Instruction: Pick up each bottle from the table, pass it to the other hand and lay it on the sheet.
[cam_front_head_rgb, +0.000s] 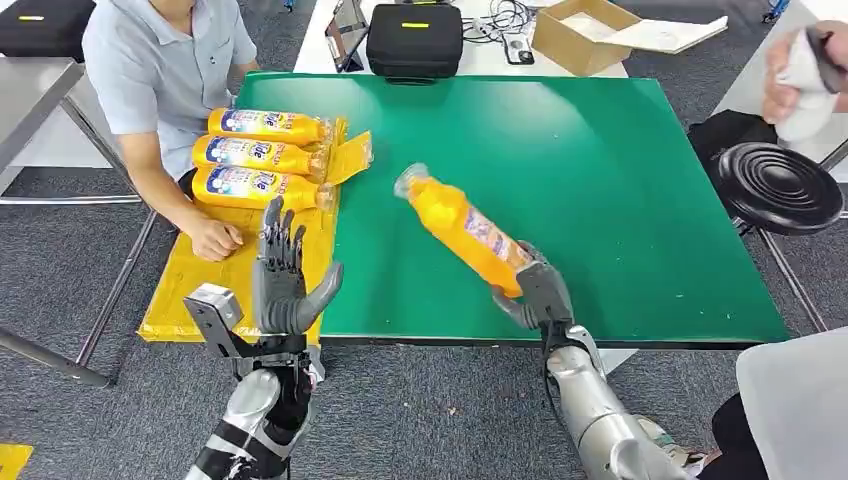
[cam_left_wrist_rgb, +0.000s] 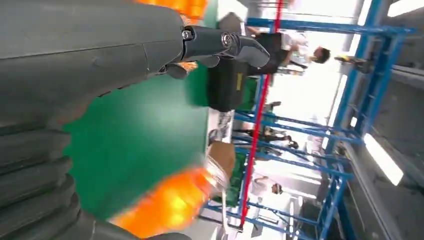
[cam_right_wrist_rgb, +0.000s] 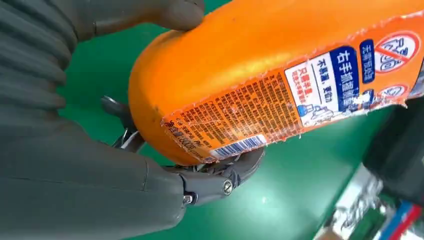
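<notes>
Held bottle: an orange bottle (cam_front_head_rgb: 462, 229) with a printed label is off the table, tilted, its clear cap end pointing far-left and its base near-right, above the near middle of the green table (cam_front_head_rgb: 600, 180). It is slightly blurred in the head view.
Right hand: the right hand (cam_front_head_rgb: 535, 290) grasps the bottle's base end; in the right wrist view its thumb and fingers (cam_right_wrist_rgb: 220, 182) wrap round the rounded bottom of the bottle (cam_right_wrist_rgb: 280, 75).
Left hand: the left hand (cam_front_head_rgb: 285, 275) is released, fingers spread and pointing up, palm toward the bottle, holding nothing. It hovers over the near edge of the sheet, well apart from the held bottle. In the left wrist view the orange bottle (cam_left_wrist_rgb: 170, 202) shows as a blur beyond the hand.
Sheet: a yellow sheet (cam_front_head_rgb: 190, 300) lies along the left side of the table, running from far to near.
On the sheet: three orange bottles (cam_front_head_rgb: 262, 156) lie on their sides at its far end, side by side and touching, caps pointing right.
Person: a person in a light shirt sits at the left, with one hand (cam_front_head_rgb: 213, 238) resting on the sheet just near the three bottles.
Beyond the table: a black case (cam_front_head_rgb: 414, 40) and an open cardboard box (cam_front_head_rgb: 585, 35) stand on the far surface; what the box holds cannot be told.
Right side: a black round stool (cam_front_head_rgb: 780, 187) stands beside the table.
</notes>
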